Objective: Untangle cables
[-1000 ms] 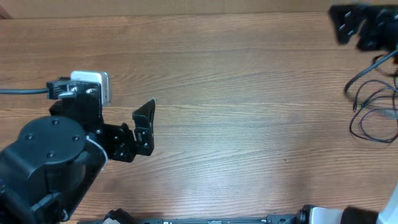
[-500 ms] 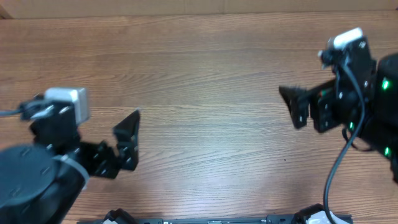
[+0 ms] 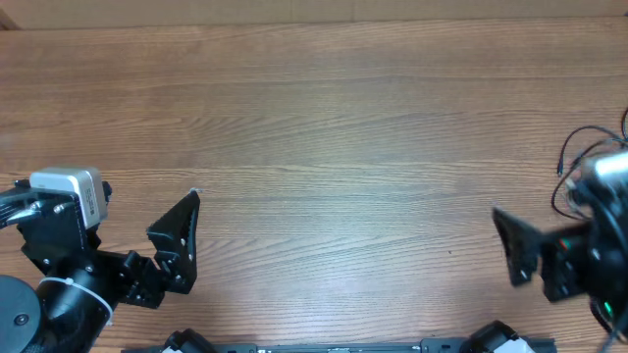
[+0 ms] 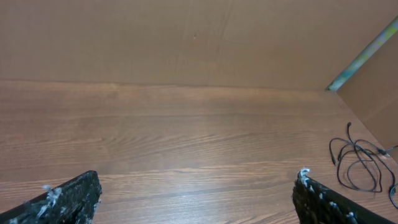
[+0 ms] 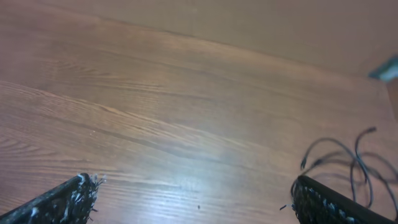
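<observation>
A tangle of thin black cables (image 3: 566, 155) lies on the wooden table at the far right edge, partly hidden by my right arm. It shows at the right of the left wrist view (image 4: 359, 163) and the right wrist view (image 5: 346, 159). My left gripper (image 3: 177, 247) is open and empty at the front left, far from the cables. My right gripper (image 3: 525, 257) is open and empty at the front right, just in front of the cables and not touching them. Both sets of fingers frame bare wood in the left wrist view (image 4: 196, 199) and the right wrist view (image 5: 196, 199).
The wooden table (image 3: 334, 127) spans the whole view. A plain brown wall (image 4: 186, 37) stands along its far edge. A green-striped strip (image 4: 364, 56) runs up the right corner.
My left arm has drawn back toward the front left. My right arm has swung from the back right down to the front right, covering part of the cables. Both grippers stay open.
</observation>
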